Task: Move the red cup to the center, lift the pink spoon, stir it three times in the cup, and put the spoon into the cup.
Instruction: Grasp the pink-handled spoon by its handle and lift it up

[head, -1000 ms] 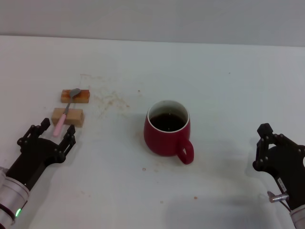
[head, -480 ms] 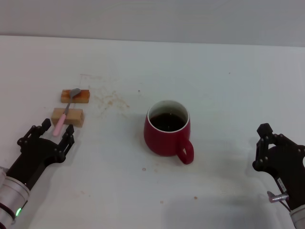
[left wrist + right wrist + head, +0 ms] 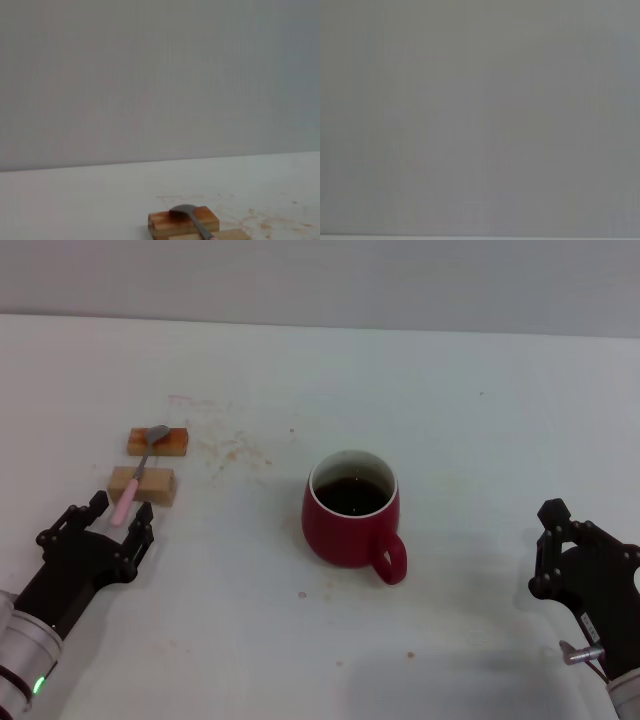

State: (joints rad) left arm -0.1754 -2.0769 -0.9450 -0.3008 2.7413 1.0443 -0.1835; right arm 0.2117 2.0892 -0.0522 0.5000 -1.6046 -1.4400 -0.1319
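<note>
The red cup [image 3: 350, 517] stands upright at the table's middle with dark liquid inside and its handle toward me and to the right. The pink spoon [image 3: 136, 476] lies across two wooden blocks at the left, with its grey bowl on the far block. Its bowl also shows in the left wrist view [image 3: 183, 211]. My left gripper [image 3: 120, 508] is open and empty, low over the table, with its fingertips on either side of the near end of the spoon's handle. My right gripper [image 3: 580, 532] is shut and empty at the near right, well apart from the cup.
An orange wooden block [image 3: 158, 441] and a tan wooden block [image 3: 143, 484] hold the spoon up; both show in the left wrist view, orange [image 3: 165, 223] and tan [image 3: 230, 234]. Brown stains [image 3: 232, 448] mark the white table between the blocks and the cup.
My left gripper has closed slightly beside the spoon's handle. The cup, the spoon and the right arm have not moved.
</note>
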